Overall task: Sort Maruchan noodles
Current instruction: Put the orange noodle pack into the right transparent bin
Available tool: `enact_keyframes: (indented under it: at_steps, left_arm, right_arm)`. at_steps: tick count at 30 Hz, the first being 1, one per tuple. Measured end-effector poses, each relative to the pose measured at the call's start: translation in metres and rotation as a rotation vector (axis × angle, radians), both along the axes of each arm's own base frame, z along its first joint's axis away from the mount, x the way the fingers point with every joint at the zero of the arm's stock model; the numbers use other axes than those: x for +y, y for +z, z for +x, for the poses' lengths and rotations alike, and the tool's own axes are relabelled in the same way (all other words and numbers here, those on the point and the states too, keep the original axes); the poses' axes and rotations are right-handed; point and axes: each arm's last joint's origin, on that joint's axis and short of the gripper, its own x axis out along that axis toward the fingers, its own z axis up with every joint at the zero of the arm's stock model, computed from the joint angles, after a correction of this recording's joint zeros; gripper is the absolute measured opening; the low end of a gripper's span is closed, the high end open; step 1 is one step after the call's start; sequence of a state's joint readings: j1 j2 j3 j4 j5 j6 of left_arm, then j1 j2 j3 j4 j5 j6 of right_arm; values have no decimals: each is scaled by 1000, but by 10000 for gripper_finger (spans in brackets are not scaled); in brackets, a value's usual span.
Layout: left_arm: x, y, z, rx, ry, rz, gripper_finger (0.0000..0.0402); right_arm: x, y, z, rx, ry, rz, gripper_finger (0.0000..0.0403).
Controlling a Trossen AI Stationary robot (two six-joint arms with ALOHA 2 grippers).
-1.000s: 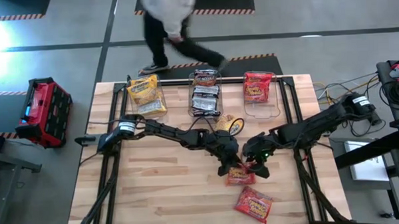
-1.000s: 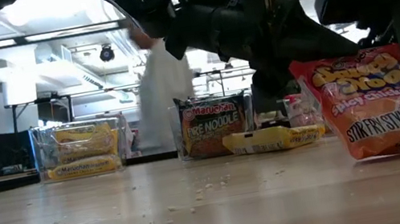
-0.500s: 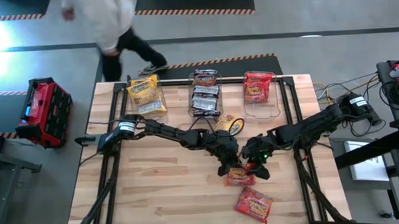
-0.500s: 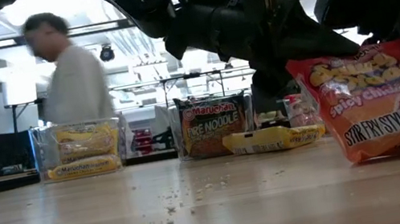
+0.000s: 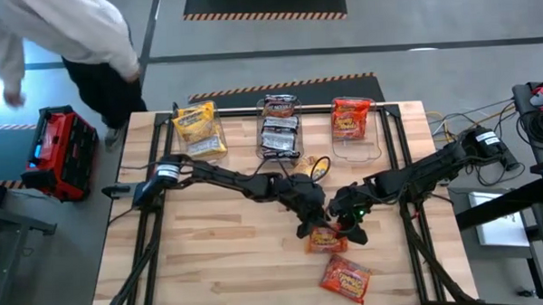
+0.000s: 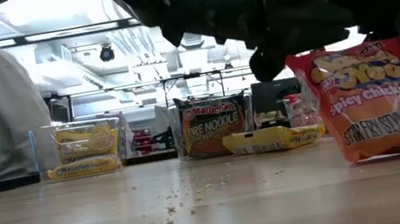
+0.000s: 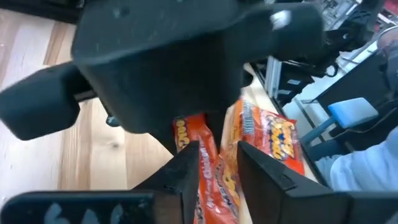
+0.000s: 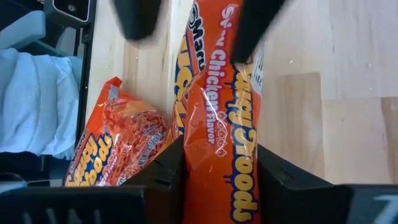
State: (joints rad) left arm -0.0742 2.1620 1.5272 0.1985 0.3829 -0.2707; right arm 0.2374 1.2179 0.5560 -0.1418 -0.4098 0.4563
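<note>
An orange-red Maruchan packet (image 5: 327,240) (image 6: 381,98) stands tilted near the table's middle, between my two grippers. My left gripper (image 5: 312,225) (image 7: 214,165) is open just above its left part. My right gripper (image 5: 348,224) (image 8: 217,171) is shut on its right part. A second orange-red packet (image 5: 344,278) (image 8: 118,140) lies flat nearer the front edge. A yellow packet (image 5: 314,169) (image 6: 274,139) lies on the wood in front of the dark-packet bin (image 5: 279,125). My left gripper is just above the packet's crinkled edge (image 7: 213,163), its two fingers parted and empty, coming slanting down from the table's left. The packet stands tilted below the fingers. My right gripper has the packet's near end (image 8: 217,149) between its two fingers, printed face showing, coming slanting down from the table's right. In the low view the packet's lower edge (image 6: 390,150) sits at the tabletop; whether it touches cannot be told.
Three clear bins stand along the far edge: yellow packets (image 5: 199,128), dark packets, red packets (image 5: 350,119). A person (image 5: 59,42) moves beyond the far left corner beside a red toolbox (image 5: 61,153). Bare wood lies left and in front.
My right gripper's fingers have closed onto the packet's right part. In the low view the packet has tipped up a little and its top edge stands slightly higher. The person behind the table has walked toward the left.
</note>
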Motion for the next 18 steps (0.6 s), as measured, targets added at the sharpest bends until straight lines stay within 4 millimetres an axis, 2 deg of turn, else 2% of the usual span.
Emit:
enact_keyframes:
  at_steps: [9,18]
  left_arm:
    - [1,21,-14,51,-28,67,148]
    - [4,30,-25,126,9,130,153]
  right_arm:
    - [0,0,-2,32,9,16,105]
    - [-9,16,-3,119,-8,-52,105]
